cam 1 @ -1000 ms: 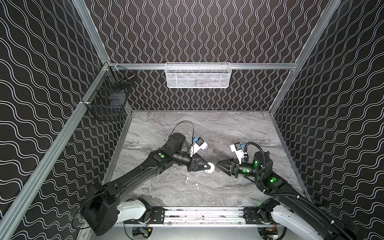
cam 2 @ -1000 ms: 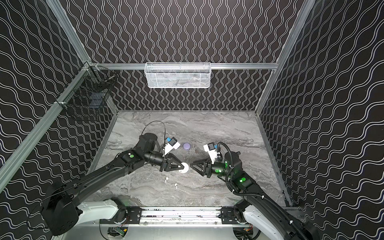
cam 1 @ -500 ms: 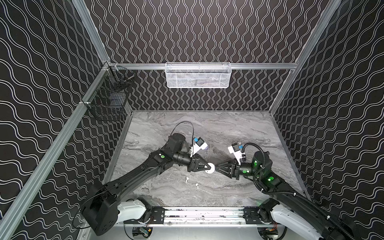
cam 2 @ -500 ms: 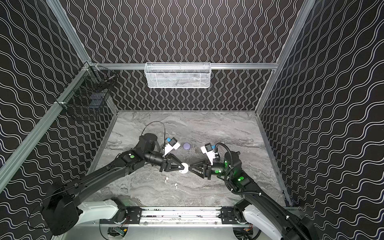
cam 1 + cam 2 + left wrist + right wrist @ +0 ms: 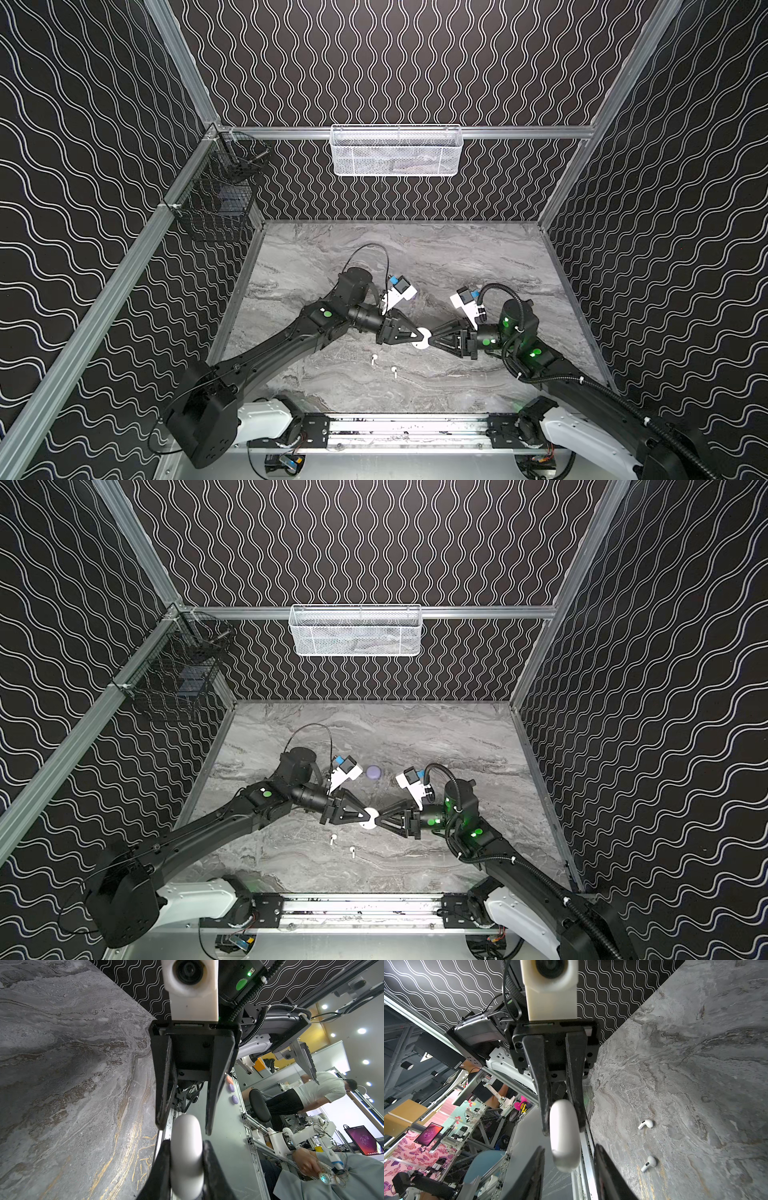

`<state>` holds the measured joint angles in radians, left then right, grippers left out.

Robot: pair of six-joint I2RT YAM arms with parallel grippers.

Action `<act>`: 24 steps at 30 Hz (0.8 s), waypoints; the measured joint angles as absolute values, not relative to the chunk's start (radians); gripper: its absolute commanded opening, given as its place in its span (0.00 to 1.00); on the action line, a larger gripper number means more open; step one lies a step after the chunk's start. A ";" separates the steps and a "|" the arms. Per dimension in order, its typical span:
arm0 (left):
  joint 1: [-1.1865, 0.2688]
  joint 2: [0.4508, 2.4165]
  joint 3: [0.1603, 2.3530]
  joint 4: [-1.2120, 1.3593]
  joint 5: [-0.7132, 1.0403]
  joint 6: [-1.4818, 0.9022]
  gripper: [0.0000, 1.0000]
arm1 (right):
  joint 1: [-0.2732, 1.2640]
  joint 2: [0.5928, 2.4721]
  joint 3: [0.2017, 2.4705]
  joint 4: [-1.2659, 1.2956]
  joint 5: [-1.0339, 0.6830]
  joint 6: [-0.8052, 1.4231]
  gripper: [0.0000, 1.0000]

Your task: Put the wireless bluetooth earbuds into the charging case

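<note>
1. Left hand [image 5: 417, 335]: clenched on the white charging case [image 5: 564, 1136]. Both fingers grip one end of it, as both wrist views show.
2. Case condition: it presents as a smooth, closed oval. It is held edge-on over the middle of the tabletop [image 5: 457, 257] and appears lifted clear of the surface.
3. Right hand [image 5: 433, 336]: released, holding nothing. It faces the left hand tip to tip. Its fingers [image 5: 604, 1169] stand either side of the free end of the case, with a gap visible on each side in the right wrist view.
4. White earbuds [image 5: 646, 1124] [image 5: 648, 1163]: two are seen, both lying loose on the tabletop outside the case. They lie apart from each other, and neither hand touches them. In both top views they sit nearer the front rail [image 5: 407, 428] than the hands do, a little toward the left arm's side of the case.
5. Lavender case [image 5: 373, 771]: a round, closed item resting on the tabletop behind the two hands. It lies between the two wrist camera mounts and is visible in a top view.
6. White mesh basket [image 5: 397, 151]: hangs on the back wall above the tabletop. Its contents are too indistinct to identify.
</note>
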<state>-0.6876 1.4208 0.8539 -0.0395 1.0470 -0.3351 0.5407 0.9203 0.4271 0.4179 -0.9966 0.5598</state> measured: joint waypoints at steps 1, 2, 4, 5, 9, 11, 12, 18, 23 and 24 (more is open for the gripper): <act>-0.688 1.423 0.854 -0.039 1.047 -0.335 0.00 | 0.541 0.921 0.430 0.423 -1.000 0.560 0.39; -0.688 1.425 0.854 -0.039 1.047 -0.335 0.00 | 0.541 0.923 0.432 0.427 -1.003 0.560 0.38; -0.688 1.426 0.854 -0.040 1.047 -0.335 0.00 | 0.541 0.925 0.436 0.433 -1.008 0.559 0.37; -0.688 1.426 0.854 -0.040 1.047 -0.335 0.00 | 0.541 0.925 0.438 0.433 -1.008 0.559 0.37; -0.688 1.428 0.855 -0.040 1.051 -0.335 0.00 | 0.541 0.926 0.440 0.432 -1.010 0.559 0.35; -0.688 1.428 0.855 -0.041 1.051 -0.334 0.00 | 0.541 0.926 0.440 0.432 -1.010 0.559 0.34; -0.688 1.428 0.855 -0.041 1.051 -0.334 0.00 | 0.541 0.927 0.440 0.432 -1.010 0.559 0.33; -0.688 1.434 0.857 -0.045 1.052 -0.334 0.00 | 0.541 0.939 0.440 0.433 -1.014 0.559 0.30; -0.688 1.435 0.858 -0.047 1.056 -0.334 0.00 | 0.542 0.945 0.440 0.436 -1.018 0.560 0.28; -0.688 1.435 0.858 -0.047 1.058 -0.334 0.00 | 0.542 0.947 0.440 0.436 -1.019 0.560 0.28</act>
<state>-0.6884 1.4353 0.8577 -0.0467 1.0580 -0.3344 0.5419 0.9466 0.4397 0.4362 -1.0191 0.5602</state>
